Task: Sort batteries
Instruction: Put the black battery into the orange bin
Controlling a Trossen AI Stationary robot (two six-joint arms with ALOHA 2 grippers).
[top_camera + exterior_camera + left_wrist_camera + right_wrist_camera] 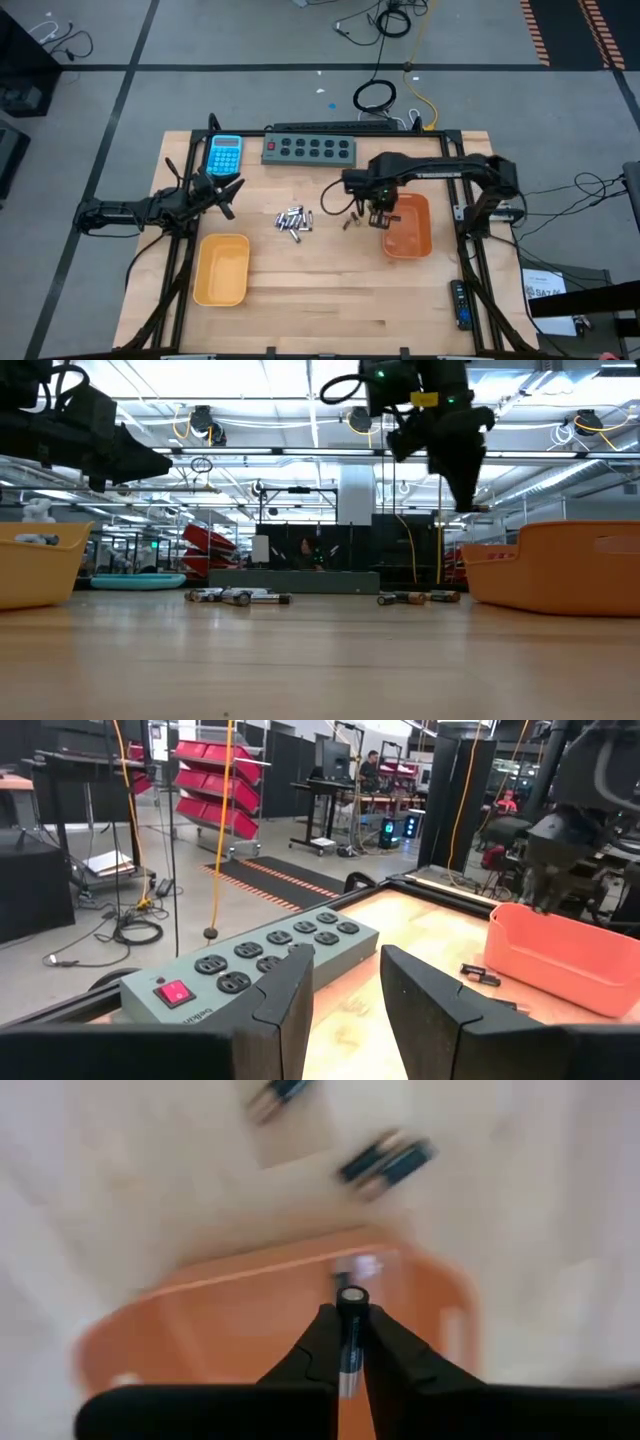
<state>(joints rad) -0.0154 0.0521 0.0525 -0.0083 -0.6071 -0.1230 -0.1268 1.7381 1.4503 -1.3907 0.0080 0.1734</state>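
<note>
From above, the right gripper (379, 215) hangs over the left edge of the orange tray (412, 232), while the left gripper (228, 190) waits beside the blue calculator (224, 154). A cluster of batteries (294, 220) lies mid-bench (330, 300), three dark ones (349, 221) closer to the orange tray — the yellow tray (222, 269) sits to the left.

At bench level, the batteries (238, 596) rest in a row between both trays.

The left wrist view shows its fingers (290, 995) narrowly parted, holding nothing, near the power strip (250, 958).

The right wrist view shows the fingers (320, 1345) pinching one battery (350, 1325) upright above the orange tray (250, 1320).
</note>
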